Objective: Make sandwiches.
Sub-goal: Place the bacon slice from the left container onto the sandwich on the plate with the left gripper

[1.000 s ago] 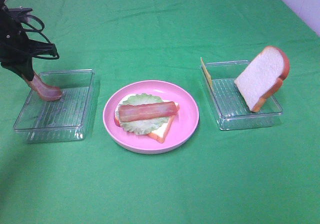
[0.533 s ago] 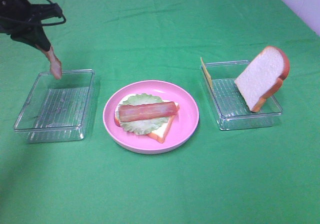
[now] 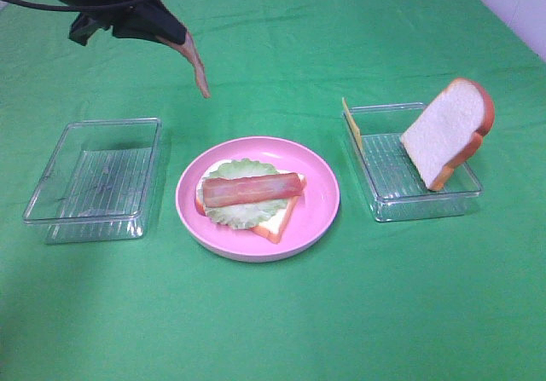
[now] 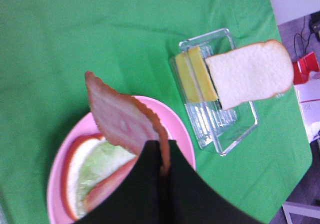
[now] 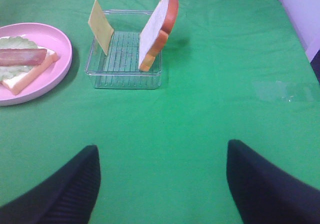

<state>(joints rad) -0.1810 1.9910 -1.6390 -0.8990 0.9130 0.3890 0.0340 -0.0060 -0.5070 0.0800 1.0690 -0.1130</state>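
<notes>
Aloft, left pincer point(image 3: 175, 37) pinches bacon strip point(image 3: 195, 67); right pincer point(image 5: 161, 151) agape.

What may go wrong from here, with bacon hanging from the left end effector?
1. The left end effector pinches the hanging bacon strip at one end only; it may slip or swing.
2. The plated bacon strip already lies on the lettuce; the new one may land on it and slide onto the pink plate.
3. The bread slice leans against the clear tray and may topple.
</notes>
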